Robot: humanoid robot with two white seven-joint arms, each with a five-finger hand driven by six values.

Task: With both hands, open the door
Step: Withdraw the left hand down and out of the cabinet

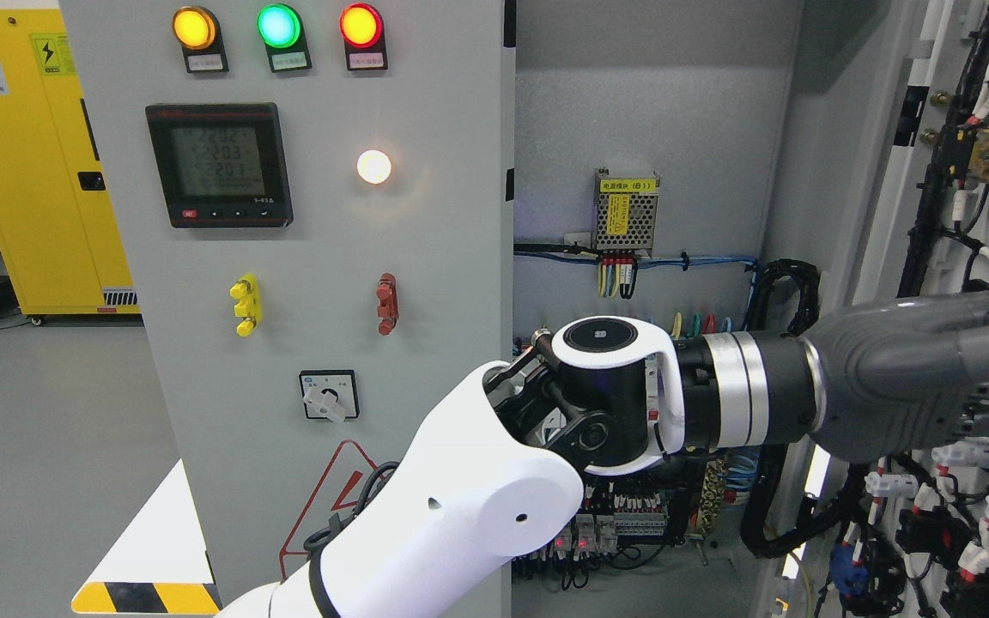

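Note:
A grey electrical cabinet fills the view. Its left door (443, 257) is closed and carries four lamps, a meter (220, 165) and a rotary switch (328, 396). The right door (881, 215) is swung open towards the picture's right and shows its wired inner side. My left arm (460, 515) comes in from the lower left and reaches across the opening. Its grey hand (932, 378) lies against the open right door's inner side and runs off the right edge. The right arm is out of view.
Inside the cabinet (649, 112) sit a power supply (626, 210), cable bundles and terminal rows (623, 515) behind my forearm. A yellow cabinet (39, 172) stands at the far left on the grey floor. A white plate with a hazard stripe (151, 566) lies at the lower left.

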